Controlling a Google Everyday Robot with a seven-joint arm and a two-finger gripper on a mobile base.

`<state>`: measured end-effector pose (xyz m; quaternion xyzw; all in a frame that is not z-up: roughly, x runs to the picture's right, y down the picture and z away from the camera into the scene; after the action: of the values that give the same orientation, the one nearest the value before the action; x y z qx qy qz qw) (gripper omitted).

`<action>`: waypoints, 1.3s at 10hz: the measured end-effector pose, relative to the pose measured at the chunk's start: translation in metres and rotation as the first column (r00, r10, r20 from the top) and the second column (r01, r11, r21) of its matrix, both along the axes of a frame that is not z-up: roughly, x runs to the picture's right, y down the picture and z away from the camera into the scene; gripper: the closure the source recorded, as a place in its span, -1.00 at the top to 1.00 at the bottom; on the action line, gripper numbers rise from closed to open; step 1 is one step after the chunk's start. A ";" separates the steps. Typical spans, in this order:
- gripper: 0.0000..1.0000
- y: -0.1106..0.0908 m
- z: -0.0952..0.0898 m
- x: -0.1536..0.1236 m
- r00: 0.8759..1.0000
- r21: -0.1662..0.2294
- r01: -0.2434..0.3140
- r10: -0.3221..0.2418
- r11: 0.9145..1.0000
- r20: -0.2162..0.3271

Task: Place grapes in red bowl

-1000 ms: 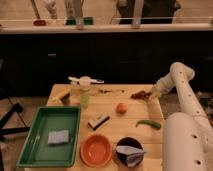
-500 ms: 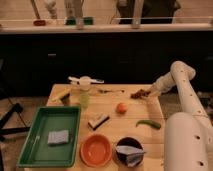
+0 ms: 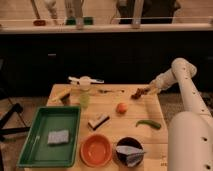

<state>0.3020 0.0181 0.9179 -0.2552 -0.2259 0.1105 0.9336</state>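
So the tool (image 3: 148, 90) is sitting at the grapes (image 3: 138, 93), far side of the bench (image 3: 115, 120), gripping them; next is hauling them to the red bowl (image 3: 96, 150).

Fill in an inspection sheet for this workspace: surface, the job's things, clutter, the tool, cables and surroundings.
Surface: wooden table, with items spread across it.
Job's things: grapes hang from the tool near the far right edge; red bowl sits at the near edge with nothing in it.
Clutter: green tray holding a grey sponge; orange fruit; green pepper; dark bowl holding a grey-blue piece.
Tool: tool is low at the far right edge, holding the grapes.
Cables: nothing seen.
Surroundings: dark counter behind the table.
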 end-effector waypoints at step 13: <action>-1.00 -0.018 -0.063 -0.036 0.981 0.113 0.101 -0.118 0.988 0.155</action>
<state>0.2661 0.0000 0.8551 -0.2258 -0.2918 0.0260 0.9291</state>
